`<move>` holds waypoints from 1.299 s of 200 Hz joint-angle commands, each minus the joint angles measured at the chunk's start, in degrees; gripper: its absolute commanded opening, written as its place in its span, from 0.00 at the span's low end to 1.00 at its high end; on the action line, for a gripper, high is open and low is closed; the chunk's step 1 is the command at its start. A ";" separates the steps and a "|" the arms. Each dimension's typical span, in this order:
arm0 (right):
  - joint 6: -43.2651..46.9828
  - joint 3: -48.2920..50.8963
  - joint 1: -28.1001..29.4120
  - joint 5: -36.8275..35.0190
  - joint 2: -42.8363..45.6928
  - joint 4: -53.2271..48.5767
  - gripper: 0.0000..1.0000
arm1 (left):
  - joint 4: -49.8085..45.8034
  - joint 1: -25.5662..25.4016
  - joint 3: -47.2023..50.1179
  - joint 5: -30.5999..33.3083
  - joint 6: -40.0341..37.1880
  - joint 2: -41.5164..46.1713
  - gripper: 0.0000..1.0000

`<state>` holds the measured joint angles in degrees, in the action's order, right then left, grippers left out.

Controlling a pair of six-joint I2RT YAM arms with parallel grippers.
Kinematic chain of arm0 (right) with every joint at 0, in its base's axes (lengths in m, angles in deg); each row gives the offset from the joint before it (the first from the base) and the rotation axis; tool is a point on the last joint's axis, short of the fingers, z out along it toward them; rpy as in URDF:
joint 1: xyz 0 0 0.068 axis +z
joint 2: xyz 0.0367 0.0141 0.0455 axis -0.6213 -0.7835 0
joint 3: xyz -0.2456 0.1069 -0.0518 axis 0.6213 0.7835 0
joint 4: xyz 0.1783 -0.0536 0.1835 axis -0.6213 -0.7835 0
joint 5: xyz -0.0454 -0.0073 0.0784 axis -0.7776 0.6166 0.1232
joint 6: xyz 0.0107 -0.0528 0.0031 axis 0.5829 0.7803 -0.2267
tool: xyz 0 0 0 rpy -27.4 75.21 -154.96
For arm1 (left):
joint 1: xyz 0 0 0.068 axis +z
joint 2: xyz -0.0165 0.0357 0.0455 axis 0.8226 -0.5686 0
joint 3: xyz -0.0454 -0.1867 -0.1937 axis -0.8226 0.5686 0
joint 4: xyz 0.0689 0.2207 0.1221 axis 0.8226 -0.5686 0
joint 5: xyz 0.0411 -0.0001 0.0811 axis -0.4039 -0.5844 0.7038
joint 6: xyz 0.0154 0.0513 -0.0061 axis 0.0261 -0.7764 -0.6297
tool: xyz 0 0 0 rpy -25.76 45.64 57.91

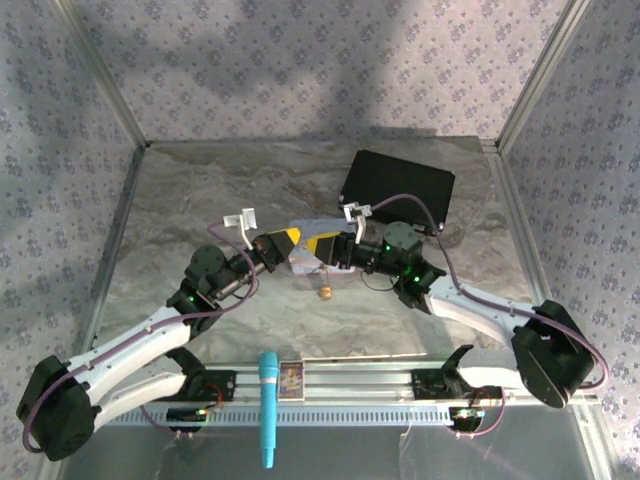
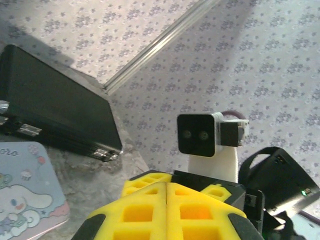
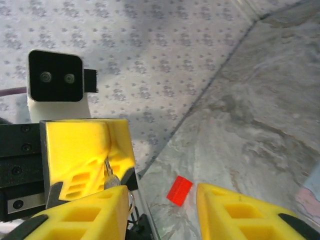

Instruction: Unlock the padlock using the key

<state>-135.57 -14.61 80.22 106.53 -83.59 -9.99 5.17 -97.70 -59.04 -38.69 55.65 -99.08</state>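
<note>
Floral-papered walls close in a grey marbled table point(image 1: 200, 190). The lavender tin point(image 2: 27, 200) lies on it, and over the tin the 2 grippers meet nose to nose. The left gripper point(image 2: 166, 202) is pressed fully closed; a thin metal sliver, seemingly the key point(image 3: 107, 172), pokes from its seam. The right gripper point(image 3: 161, 200) stands partly apart, nothing between its fingers. The padlock point(image 1: 325, 292) is just on the arm-base side of the tin; resting or dangling, I cannot tell. A red block point(image 3: 179, 190) lies apart from the tin, and a black case point(image 1: 398, 190) lies beyond it.
</note>
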 commanded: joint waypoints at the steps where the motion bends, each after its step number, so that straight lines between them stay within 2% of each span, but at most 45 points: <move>1: -2.16 -1.82 0.73 4.89 -1.63 8.78 0.36 | 3.71 -0.80 -1.56 -1.63 0.04 -0.29 0.00; 34: -4.06 -0.59 0.68 4.53 -1.27 11.31 0.34 | 3.01 -0.81 -2.07 -1.72 -0.27 0.19 0.00; 72: -5.67 1.49 -1.24 3.96 1.51 10.98 0.42 | 2.69 -0.85 -1.23 -1.06 0.07 0.98 0.00; 88: -5.62 0.91 -0.54 4.53 2.26 10.77 0.49 | 2.75 -0.89 -1.02 -0.78 0.29 1.01 0.00; 116: -4.62 -1.05 1.71 5.24 1.88 9.49 0.49 | 4.03 -1.06 -0.92 -0.77 1.03 0.81 0.00; 152: -4.71 -1.50 2.06 4.82 0.46 9.45 0.41 | 4.24 -1.76 -1.10 -0.84 1.00 1.20 0.00; 167: -4.92 -1.09 1.76 4.54 0.67 9.59 0.30 | 3.29 -1.95 -1.36 -0.54 0.75 1.42 0.00; 185: -5.24 -1.23 1.59 4.83 0.47 9.73 0.25 | 3.21 -2.04 -1.36 -0.24 0.78 1.40 0.00; 196: -5.39 -1.10 1.62 4.89 0.38 9.91 0.17 | 3.34 -2.12 -1.32 -0.24 0.81 1.42 0.00; 232: -5.55 0.01 1.36 4.72 0.76 10.00 0.13 | 2.79 -2.12 -1.36 0.73 0.69 1.51 0.00; 260: -6.09 0.44 1.19 4.89 0.78 9.65 0.00 | 2.99 -2.12 -1.36 0.85 0.78 0.95 0.00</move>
<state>-141.67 -14.61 81.55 110.66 -83.22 -1.75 7.20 -99.40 -59.17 -38.56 56.35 -98.29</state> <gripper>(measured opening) 0.051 0.064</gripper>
